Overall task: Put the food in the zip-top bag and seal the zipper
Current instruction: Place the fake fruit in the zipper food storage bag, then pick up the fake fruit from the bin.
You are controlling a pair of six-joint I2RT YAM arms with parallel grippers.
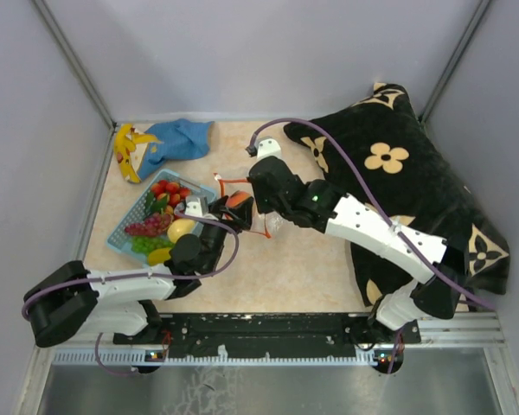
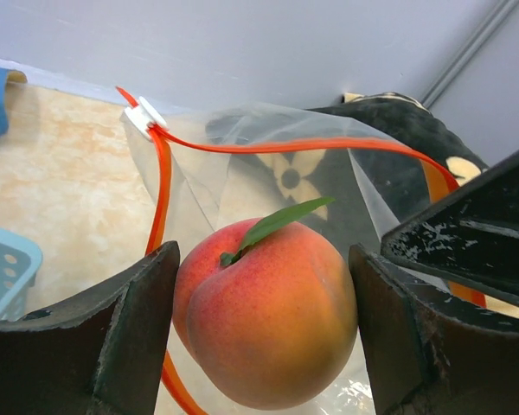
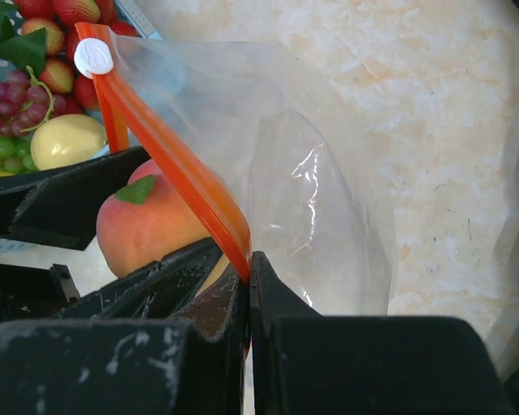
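The left pincer (image 2: 264, 290) grips the peach (image 2: 272, 346) between widely spread fingers, at the mouth of the zip-top bag (image 3: 320, 199). The right pincer (image 3: 249, 290), pressed together, pinches the zipper (image 3: 169, 160) just beside the peach. Beneath both lies a beige, marbled counter (image 1: 294, 268), enclosed by plain grey walls (image 1: 242, 52).

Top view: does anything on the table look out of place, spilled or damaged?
Nothing spilled or broken. A black flowered cushion covers the table's right side, and a crumpled blue cloth with a yellow print lies at the far left corner, outside the fruit basket.
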